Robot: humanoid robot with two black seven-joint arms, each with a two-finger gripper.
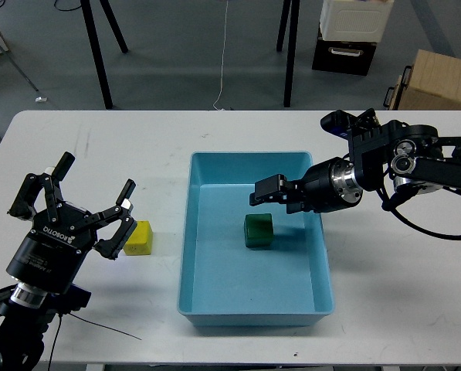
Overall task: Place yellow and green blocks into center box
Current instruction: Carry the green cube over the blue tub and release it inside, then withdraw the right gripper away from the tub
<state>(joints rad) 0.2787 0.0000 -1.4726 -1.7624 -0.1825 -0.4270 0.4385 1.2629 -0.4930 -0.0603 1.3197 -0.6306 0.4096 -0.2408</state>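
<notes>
A green block (259,231) lies on the floor of the blue center box (194,232), near its middle. My right gripper (264,193) hovers just above and behind the block, open and empty, reaching in over the box's right wall. A yellow block (137,237) sits on the white table left of the box. My left gripper (87,202) is open and empty, with its fingers spread, just left of the yellow block and apart from it.
The white table (392,301) reaches past the box on both sides. Black stand legs (99,54), a cardboard box (438,81) and a black-and-white case (350,35) stand on the floor beyond the table's far edge.
</notes>
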